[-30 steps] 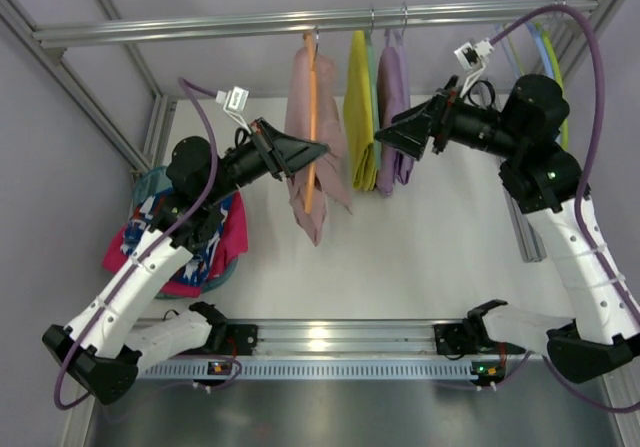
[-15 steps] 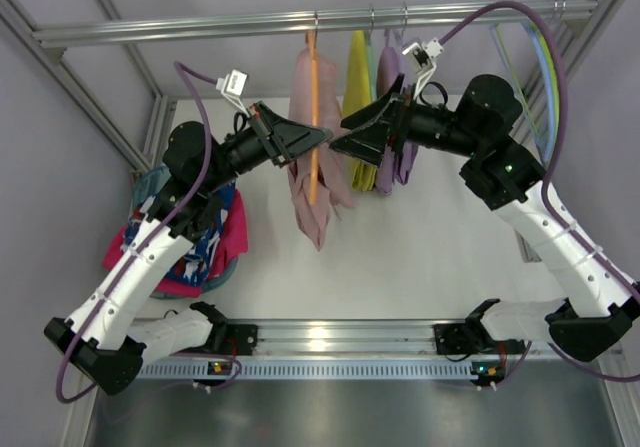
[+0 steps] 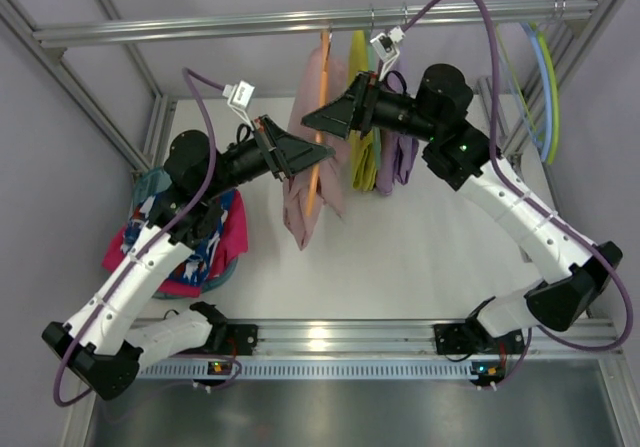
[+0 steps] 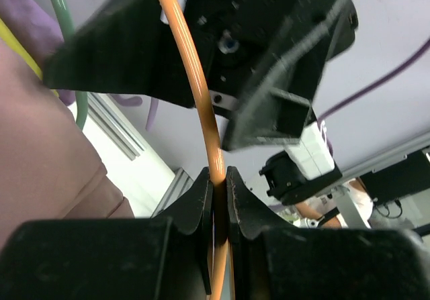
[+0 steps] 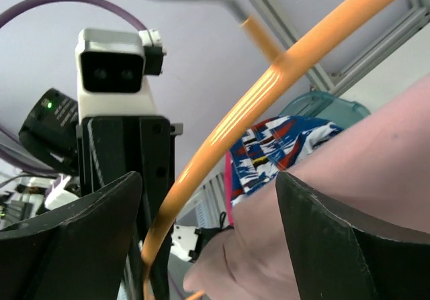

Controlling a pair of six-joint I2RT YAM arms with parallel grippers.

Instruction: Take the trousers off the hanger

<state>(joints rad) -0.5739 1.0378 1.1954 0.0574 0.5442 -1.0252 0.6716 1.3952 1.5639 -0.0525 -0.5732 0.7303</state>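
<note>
The left hand (image 4: 220, 187) pinched the hanger (image 4: 200, 105) by its orange bar. The right hand (image 5: 208, 192), spread wide, was nearer the trousers (image 5: 356, 152), which hung lengthwise just ahead of it.

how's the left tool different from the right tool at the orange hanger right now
The left tool is shut on the orange hanger; the right tool is open, with the hanger and the pink trousers between its wide-spread fingers. In the top view the left tool reaches from the left, lower on the hanger; the right tool reaches from the right, nearer the rail. Both are at the same hanger.
</note>
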